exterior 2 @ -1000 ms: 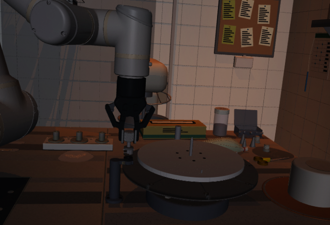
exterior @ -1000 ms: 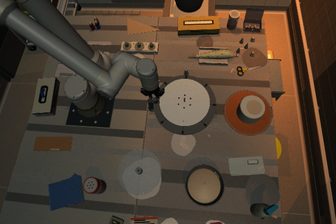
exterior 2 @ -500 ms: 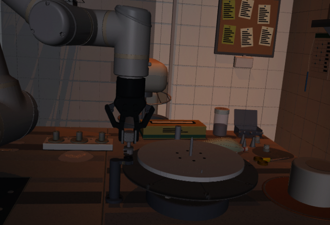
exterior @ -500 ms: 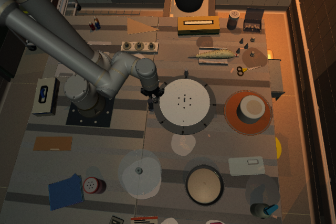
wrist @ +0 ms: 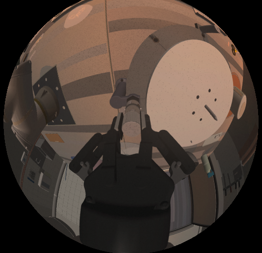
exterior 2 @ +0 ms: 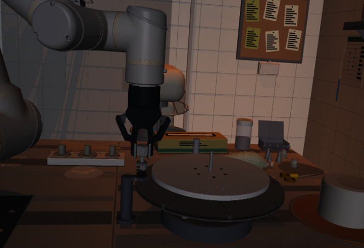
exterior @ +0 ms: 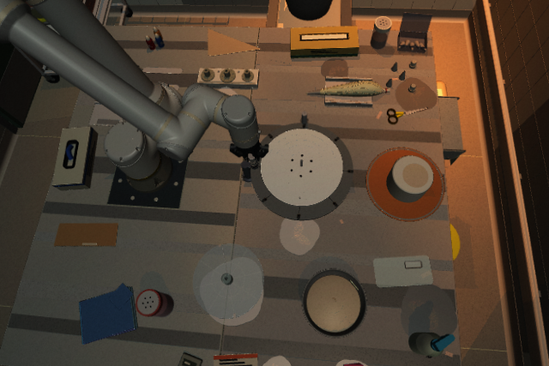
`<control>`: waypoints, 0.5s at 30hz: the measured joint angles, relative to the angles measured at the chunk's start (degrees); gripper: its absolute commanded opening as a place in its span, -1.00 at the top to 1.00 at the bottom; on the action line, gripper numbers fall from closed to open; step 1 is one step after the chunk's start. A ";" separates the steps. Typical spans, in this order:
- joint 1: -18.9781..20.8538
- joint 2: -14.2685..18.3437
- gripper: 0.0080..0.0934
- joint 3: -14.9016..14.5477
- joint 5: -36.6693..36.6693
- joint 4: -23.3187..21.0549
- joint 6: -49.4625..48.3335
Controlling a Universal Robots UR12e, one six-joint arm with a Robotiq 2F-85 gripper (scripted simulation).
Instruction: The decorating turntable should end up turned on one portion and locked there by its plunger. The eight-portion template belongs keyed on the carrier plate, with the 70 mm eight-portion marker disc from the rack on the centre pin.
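At the table's centre stands the turntable: a pale round carrier plate (exterior: 301, 167) (exterior 2: 210, 177) (wrist: 189, 93) on a dark notched index ring (exterior: 341, 196) (exterior 2: 255, 201), with a thin centre pin (exterior 2: 211, 161) (wrist: 210, 112) and a ring of small holes. At its left edge a dark post (exterior 2: 126, 199) carries the plunger, and my gripper (exterior: 251, 161) (exterior 2: 142, 151) (wrist: 132, 118) is closed on the plunger's knurled knob (exterior 2: 142, 151) (wrist: 131, 116). A white rack (exterior: 228, 76) (exterior 2: 86, 158) with three marker discs on pegs sits behind and left. A translucent round template (exterior: 228, 280) lies near the front.
The robot base (exterior: 144, 176) fills the left. A cake on an orange board (exterior: 405, 182) (exterior 2: 348, 200) stands right of the turntable. A round pan (exterior: 334, 302) and a second template (exterior: 299, 233) lie in front. A yellow box (exterior: 324, 41) and shaker (exterior: 381, 30) stand behind.
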 measured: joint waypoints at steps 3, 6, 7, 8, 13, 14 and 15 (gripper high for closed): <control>0.01 0.00 1.00 0.01 -0.01 -0.03 0.00; 0.02 0.00 1.00 0.02 -0.03 -0.06 0.00; 0.02 0.00 1.00 0.02 -0.03 -0.07 0.00; 0.02 0.00 1.00 0.02 -0.03 -0.07 -0.01; 0.02 -0.01 0.92 0.03 -0.04 -0.09 -0.01; 0.02 -0.01 0.87 0.03 -0.04 -0.09 -0.01; 0.02 -0.01 0.82 0.03 -0.04 -0.09 -0.01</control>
